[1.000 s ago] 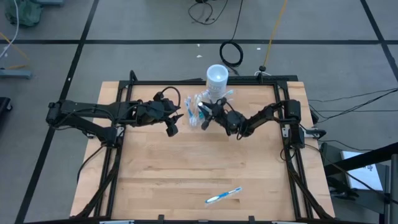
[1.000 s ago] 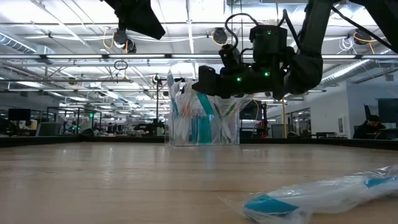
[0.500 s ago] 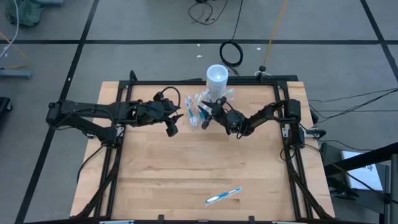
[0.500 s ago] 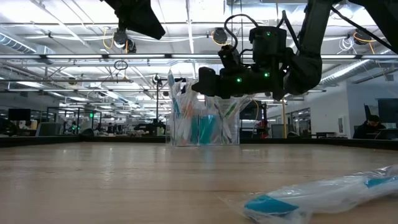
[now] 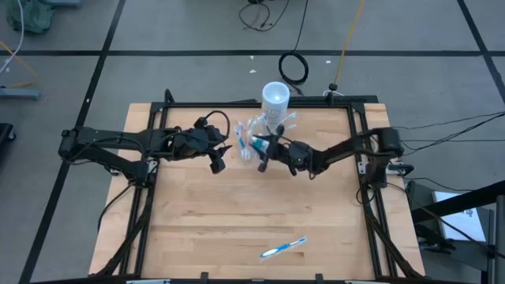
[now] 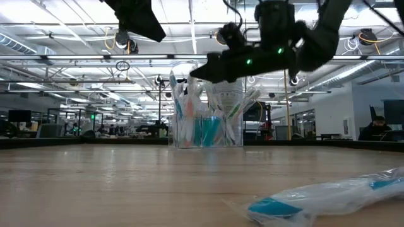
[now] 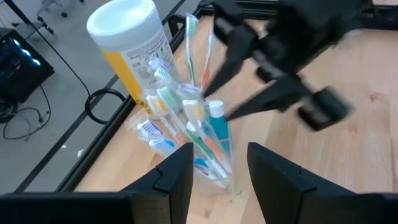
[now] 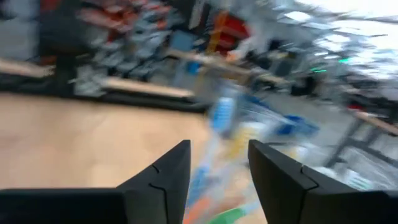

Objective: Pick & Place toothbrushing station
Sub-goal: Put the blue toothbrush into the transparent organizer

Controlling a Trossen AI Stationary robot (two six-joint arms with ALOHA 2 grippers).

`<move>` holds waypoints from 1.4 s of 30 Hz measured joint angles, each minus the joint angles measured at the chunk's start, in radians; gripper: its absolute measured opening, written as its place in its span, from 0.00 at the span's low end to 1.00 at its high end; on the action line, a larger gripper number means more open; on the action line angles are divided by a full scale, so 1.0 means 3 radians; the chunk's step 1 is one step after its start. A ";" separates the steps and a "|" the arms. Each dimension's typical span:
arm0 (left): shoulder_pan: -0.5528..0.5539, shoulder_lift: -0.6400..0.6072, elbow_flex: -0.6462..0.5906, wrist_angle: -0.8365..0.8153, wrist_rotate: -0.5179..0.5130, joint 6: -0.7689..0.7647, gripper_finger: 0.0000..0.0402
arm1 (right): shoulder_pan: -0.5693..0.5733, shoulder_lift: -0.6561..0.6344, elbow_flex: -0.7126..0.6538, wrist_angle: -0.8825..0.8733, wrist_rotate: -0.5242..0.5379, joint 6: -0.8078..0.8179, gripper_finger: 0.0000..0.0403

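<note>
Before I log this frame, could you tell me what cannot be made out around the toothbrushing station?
- Right wrist view: motion blur smears the toothbrushing station; its contents cannot be told apart.
- Low view: the right gripper hides the brush tops.
- High view: the station's compartments are too small to tell apart.
- Left wrist view: the white cup's base is hidden behind the brushes.

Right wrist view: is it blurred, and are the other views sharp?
Right wrist view: heavily smeared, only the right pincer reads clearly. Left wrist view: the toothbrushing station is sharp, the other arm blurred. Low view: the wrapped toothbrush in front looks soft. High view: sharp.
</note>
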 joint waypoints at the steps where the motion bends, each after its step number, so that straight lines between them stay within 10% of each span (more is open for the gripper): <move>1: 0.0000 0.0000 0.0000 -0.0014 0.0001 -0.0012 0.39 | 0.0040 -0.0115 0.0000 -0.0217 -0.0058 -0.0001 0.39; 14: 0.0000 0.0001 0.0000 -0.0061 0.0000 -0.0081 0.39 | 0.0720 -0.1682 0.0000 -0.3300 -0.0520 0.0767 0.42; 19: 0.0000 0.0000 0.0000 -0.0060 0.0000 -0.0116 0.39 | 0.1009 -0.1761 -0.0119 -0.3895 -0.1303 0.1272 0.42; 33: 0.0000 0.0001 -0.0001 -0.0024 -0.0037 -0.0282 0.39 | 0.1907 -0.1050 -0.1411 -0.0899 -0.1624 0.1619 0.54; 42: 0.0000 0.0003 -0.0001 0.0066 -0.0129 -0.0438 0.39 | 0.2099 -0.0324 -0.1296 -0.0545 -0.1897 0.2015 0.60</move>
